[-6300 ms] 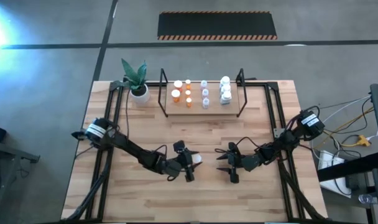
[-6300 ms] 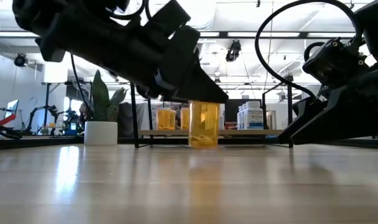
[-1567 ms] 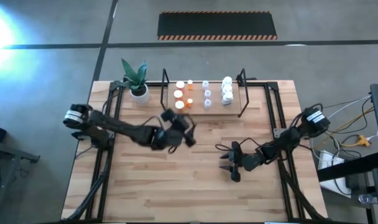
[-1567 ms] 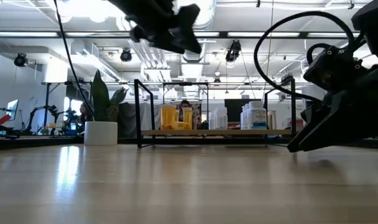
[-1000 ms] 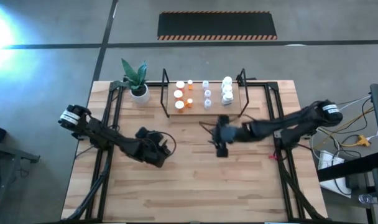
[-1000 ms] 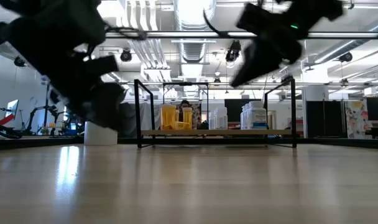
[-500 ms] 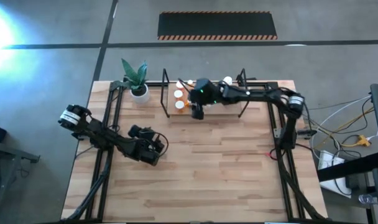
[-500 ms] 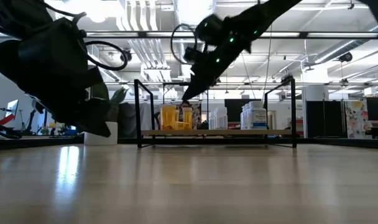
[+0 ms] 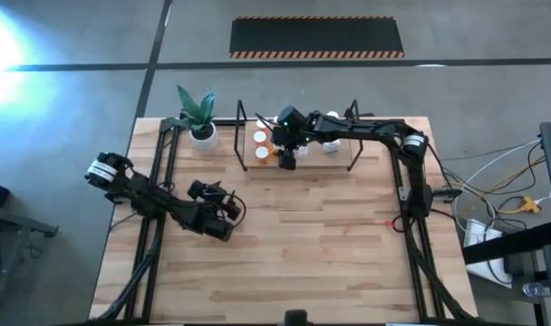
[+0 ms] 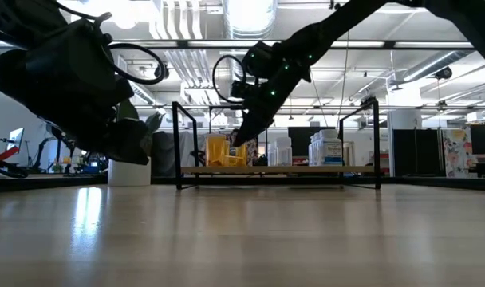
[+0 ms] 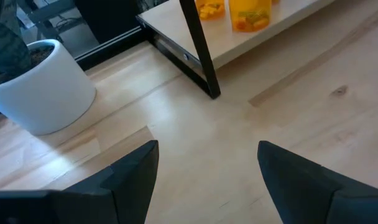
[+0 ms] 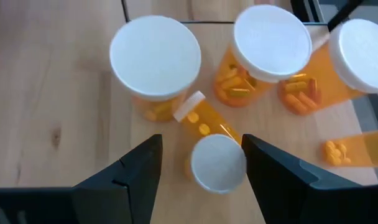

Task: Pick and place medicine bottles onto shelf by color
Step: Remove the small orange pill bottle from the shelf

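A: Right gripper (image 12: 201,163) status?

B: Reached out over the shelf (image 9: 339,156), above the orange end. Jaws apart, nothing between them — the wrist view looks straight down on a small orange bottle (image 12: 217,160) standing just below the gap, white cap up.

A: Other bottles?

B: All on the shelf, as far as I can see. Orange bottles (image 12: 156,67) cluster at the end nearest the plant pot (image 9: 203,136); three more white-capped ones sit close around the small one. One orange piece lies tilted between them, can't tell what it is. White bottles (image 10: 324,150) at the opposite end; the arm covers the middle in the high view.

A: Left gripper (image 9: 228,206)?

B: Low over the counter (image 9: 303,254), left side, well clear of the shelf. Jaws apart, empty — its wrist view shows bare wood between the fingers (image 11: 124,174), with the pot and a black shelf leg (image 11: 201,50) ahead.

A: Shelf position?

B: Far edge of the counter, centre, just beside the pot.
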`<act>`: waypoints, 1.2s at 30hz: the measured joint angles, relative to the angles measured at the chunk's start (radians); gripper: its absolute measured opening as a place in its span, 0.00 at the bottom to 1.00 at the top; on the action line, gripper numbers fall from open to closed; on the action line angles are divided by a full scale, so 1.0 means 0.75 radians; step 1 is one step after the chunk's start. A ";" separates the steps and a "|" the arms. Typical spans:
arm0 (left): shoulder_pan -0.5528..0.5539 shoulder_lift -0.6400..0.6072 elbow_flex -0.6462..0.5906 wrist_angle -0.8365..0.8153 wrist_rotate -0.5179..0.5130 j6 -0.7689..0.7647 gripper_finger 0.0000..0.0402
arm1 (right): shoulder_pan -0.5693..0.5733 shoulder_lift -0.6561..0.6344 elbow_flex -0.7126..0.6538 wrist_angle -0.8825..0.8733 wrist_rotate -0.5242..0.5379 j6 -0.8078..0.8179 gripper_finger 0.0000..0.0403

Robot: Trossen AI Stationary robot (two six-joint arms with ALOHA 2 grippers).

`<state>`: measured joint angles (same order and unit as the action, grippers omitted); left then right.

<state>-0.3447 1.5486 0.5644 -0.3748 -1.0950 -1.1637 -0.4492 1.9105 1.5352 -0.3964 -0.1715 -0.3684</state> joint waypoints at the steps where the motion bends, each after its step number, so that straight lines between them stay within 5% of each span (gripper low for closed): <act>1: 0.000 0.000 0.000 0.000 0.001 0.000 0.64 | 0.002 -0.003 0.000 -0.005 -0.001 0.000 0.52; 14: 0.000 0.001 -0.002 -0.001 -0.004 0.000 0.64 | 0.037 -0.038 -0.001 -0.140 0.008 0.011 0.23; 23: 0.000 0.001 -0.002 0.001 -0.004 -0.002 0.64 | 0.221 -0.062 -0.043 -0.264 -0.237 0.037 0.31; 36: 0.000 0.001 -0.002 0.004 -0.004 -0.004 0.64 | 0.387 -0.070 -0.351 0.114 -0.272 0.156 0.29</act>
<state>-0.3447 1.5494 0.5629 -0.3719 -1.0981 -1.1664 -0.1593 1.8580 1.2723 -0.3112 -0.3752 -0.2511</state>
